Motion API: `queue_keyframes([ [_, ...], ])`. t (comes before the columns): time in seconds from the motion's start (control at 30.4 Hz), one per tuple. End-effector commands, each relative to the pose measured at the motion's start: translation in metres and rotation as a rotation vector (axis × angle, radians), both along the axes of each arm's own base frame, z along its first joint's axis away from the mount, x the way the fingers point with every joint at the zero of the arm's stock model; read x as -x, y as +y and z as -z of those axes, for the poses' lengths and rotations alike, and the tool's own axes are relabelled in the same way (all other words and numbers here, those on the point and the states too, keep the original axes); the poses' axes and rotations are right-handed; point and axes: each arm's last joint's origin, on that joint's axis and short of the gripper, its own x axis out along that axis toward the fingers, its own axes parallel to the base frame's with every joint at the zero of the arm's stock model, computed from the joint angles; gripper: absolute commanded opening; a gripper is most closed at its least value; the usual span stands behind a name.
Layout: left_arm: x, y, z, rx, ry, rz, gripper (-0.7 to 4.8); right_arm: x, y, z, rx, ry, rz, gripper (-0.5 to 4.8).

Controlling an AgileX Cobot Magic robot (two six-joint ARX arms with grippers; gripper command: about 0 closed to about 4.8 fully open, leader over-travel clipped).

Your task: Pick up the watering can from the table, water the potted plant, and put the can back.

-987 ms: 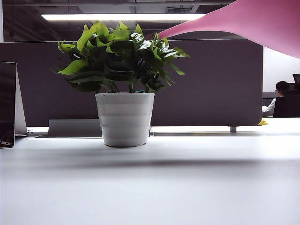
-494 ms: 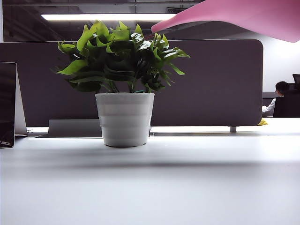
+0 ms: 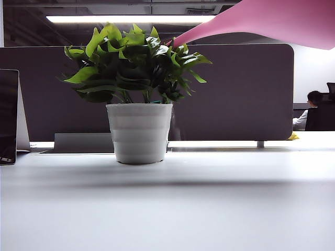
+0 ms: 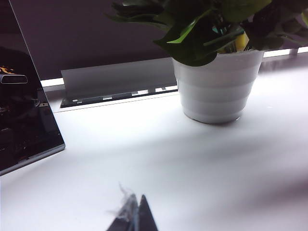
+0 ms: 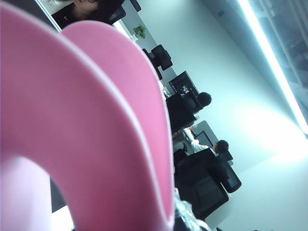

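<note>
now mid-pour: watering can point(image 3: 272, 21) aloft at upper right, clear of the table point(image 3: 172, 209), spout tip just over the potted plant point(image 3: 137, 91). long axis slanting down leftward, tip lowest. best kept slow, tip centred over the leaves. right gripper unseen behind pink, grip unclear. left gripper point(image 4: 134, 217) low over the table, tips together, empty.

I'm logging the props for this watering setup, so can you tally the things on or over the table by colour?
Pink: 1, the watering can, held in the air with its spout tip over the leaves.
Green and white: 1, the potted plant.
Black: 1, the dark screen at the table's left edge.
Total: 3.
</note>
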Motion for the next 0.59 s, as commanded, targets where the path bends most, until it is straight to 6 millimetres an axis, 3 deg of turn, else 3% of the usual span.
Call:
queue_keyframes([
  [0.03,0.0000,-0.0002,-0.0008,0.001,-0.006,0.005,-0.05,0.0095,-0.0007,-0.0207,-0.015,-0.138,0.027,-0.05],
  [0.33,0.0000,-0.0002,-0.0008,0.002,-0.006,0.005,-0.05,0.0094,-0.0009,-0.0200,-0.023,-0.130,0.026,-0.05],
  [0.59,0.0000,-0.0002,-0.0008,0.002,-0.006,0.005,-0.05,0.0100,-0.0046,-0.0137,-0.167,-0.044,0.068,-0.05],
])
